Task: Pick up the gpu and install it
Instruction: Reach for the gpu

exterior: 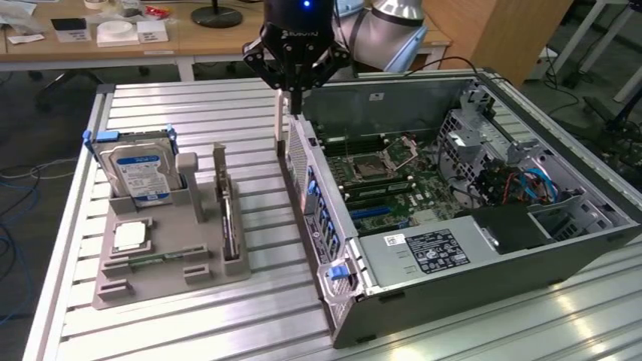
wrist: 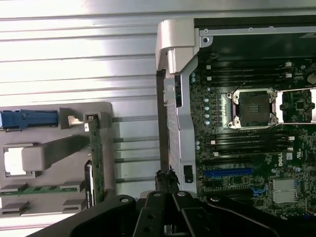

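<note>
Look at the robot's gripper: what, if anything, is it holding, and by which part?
Nothing. The gripper is shut and empty above the computer case's rear edge. The gpu stands on edge in the grey holder, untouched.

The slatted metal table carried a grey parts holder toward the exterior view's left. Near it, rightward, an open computer case lay on its side.

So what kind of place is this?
Probably a robotics lab or workshop: a robot arm hangs over a slatted metal table holding an open computer case and a tray of parts, with a desk behind.
</note>
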Controlling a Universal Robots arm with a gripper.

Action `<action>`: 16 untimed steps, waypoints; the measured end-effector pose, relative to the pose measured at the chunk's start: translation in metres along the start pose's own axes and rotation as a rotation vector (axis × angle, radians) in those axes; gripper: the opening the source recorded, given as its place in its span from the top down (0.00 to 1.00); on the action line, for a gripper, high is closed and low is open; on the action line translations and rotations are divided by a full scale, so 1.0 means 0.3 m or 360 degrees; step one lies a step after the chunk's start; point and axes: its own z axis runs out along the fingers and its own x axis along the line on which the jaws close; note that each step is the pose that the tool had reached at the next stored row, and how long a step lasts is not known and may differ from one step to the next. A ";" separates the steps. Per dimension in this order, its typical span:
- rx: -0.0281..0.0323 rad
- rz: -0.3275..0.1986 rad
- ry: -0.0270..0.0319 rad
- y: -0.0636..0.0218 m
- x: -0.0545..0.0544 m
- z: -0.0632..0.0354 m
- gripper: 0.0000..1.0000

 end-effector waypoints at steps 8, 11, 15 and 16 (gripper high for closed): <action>-0.00001 -0.0003 0.00002 -0.008 0.052 -0.001 0.89; -0.00002 -0.0007 0.00003 -0.014 0.073 -0.002 0.89; -0.00004 -0.0014 0.00006 -0.024 0.100 -0.003 0.89; -0.00005 -0.0016 0.00006 -0.026 0.106 -0.003 0.89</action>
